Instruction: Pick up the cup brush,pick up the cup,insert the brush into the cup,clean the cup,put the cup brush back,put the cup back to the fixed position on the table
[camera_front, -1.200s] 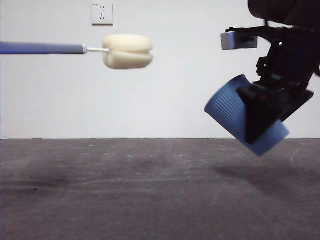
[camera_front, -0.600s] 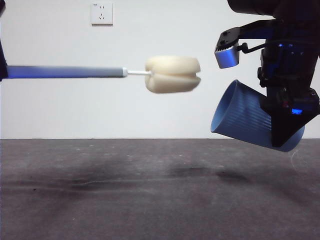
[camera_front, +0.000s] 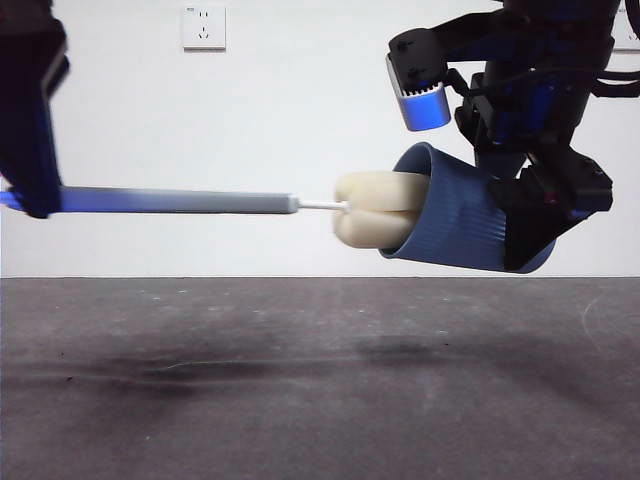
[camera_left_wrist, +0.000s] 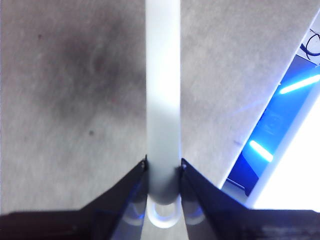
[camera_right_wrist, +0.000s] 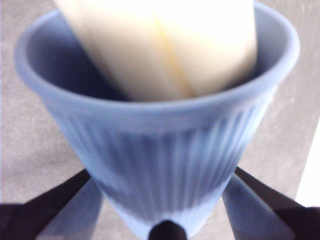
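The blue ribbed cup (camera_front: 460, 225) hangs on its side above the table (camera_front: 300, 380), mouth facing left, with my right gripper (camera_front: 540, 215) shut on its base end. The cup brush (camera_front: 200, 202) lies level in the air, its grey handle running left to my left gripper (camera_front: 35, 190), which is shut on the handle. Its cream sponge head (camera_front: 375, 210) is partly inside the cup's mouth. In the right wrist view the cup (camera_right_wrist: 160, 150) sits between the jaws with the sponge (camera_right_wrist: 165, 45) entering the rim. In the left wrist view the handle (camera_left_wrist: 163, 90) runs straight out from between the jaws.
A white wall socket (camera_front: 204, 27) sits high on the back wall. The dark grey table stretches below both arms, with shadows under the cup and the brush.
The brush has moved right and down, and its sponge head has entered the cup's mouth. The cup has shifted left and tipped closer to level. The left arm now shows at the left edge.
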